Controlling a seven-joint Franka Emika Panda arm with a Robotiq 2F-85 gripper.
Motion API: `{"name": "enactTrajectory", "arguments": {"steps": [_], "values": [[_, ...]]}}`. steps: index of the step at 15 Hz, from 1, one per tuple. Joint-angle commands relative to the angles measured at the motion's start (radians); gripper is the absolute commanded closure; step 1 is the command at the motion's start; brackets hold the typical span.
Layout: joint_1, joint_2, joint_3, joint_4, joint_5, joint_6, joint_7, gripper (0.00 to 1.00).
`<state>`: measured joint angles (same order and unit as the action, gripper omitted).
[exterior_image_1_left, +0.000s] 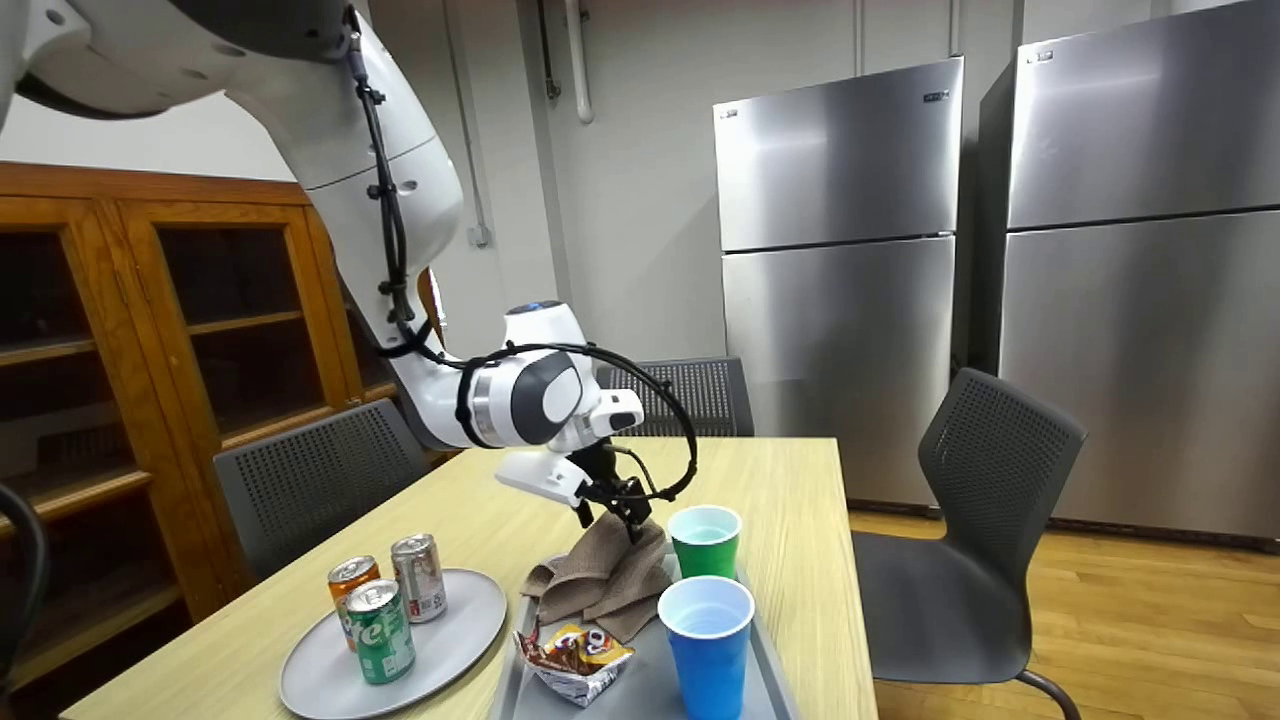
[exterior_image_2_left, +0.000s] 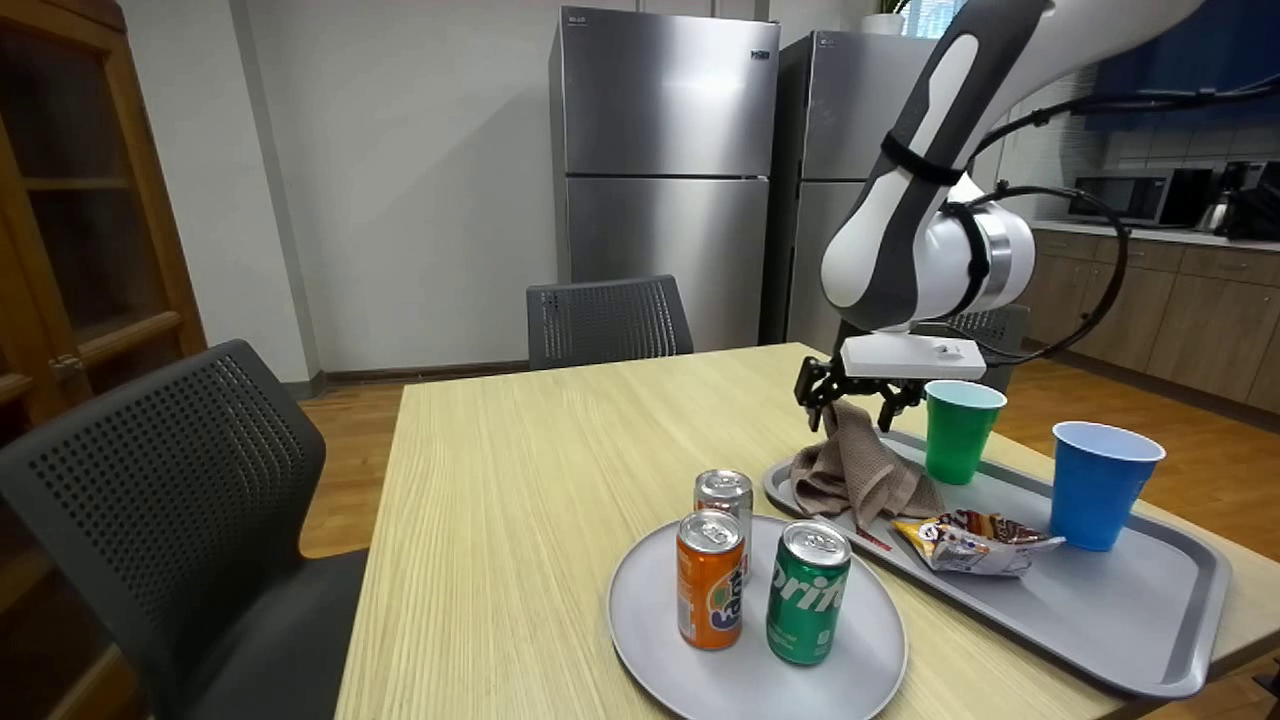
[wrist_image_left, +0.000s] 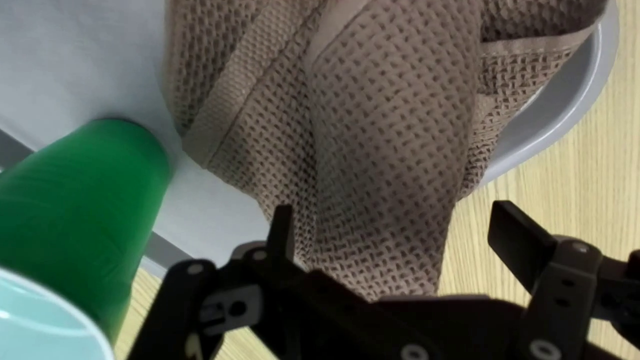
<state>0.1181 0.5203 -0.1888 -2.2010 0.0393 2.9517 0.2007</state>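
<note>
Brown cloth (wrist_image_left: 390, 140) with a dimpled weave; black hand (wrist_image_left: 392, 215); green cup (exterior_image_2_left: 957, 440); blue cup (exterior_image_2_left: 1100, 490); grey tray (exterior_image_2_left: 1120, 610); pale, wood-grained worktop (exterior_image_2_left: 540, 500).

Gripper (wrist_image_left: 392, 220) over a crumpled brown cloth (wrist_image_left: 390, 125), its jaws wide apart
In the wrist view the cloth lies on a gray tray (wrist_image_left: 90, 60), covering part of its rim, and shows between the fingers (wrist_image_left: 281, 232); left of it, near but apart, stands a green cup (wrist_image_left: 85, 190), and pale wood-grained surface (wrist_image_left: 615, 170) shows at right
</note>
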Motion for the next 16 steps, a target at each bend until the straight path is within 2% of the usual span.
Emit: {"name": "enactTrajectory", "arguments": {"steps": [1,7,8,10,16], "values": [[0.027,0.047,-0.031,0.054,-0.017,-0.009,0.053,0.0],[0.04,0.091,-0.058,0.091,-0.016,-0.014,0.071,0.0],[0.037,0.094,-0.056,0.095,-0.012,-0.015,0.072,0.25],[0.036,0.099,-0.056,0.101,-0.011,-0.017,0.071,0.34],[0.029,0.081,-0.051,0.09,-0.01,-0.011,0.062,0.82]]}}
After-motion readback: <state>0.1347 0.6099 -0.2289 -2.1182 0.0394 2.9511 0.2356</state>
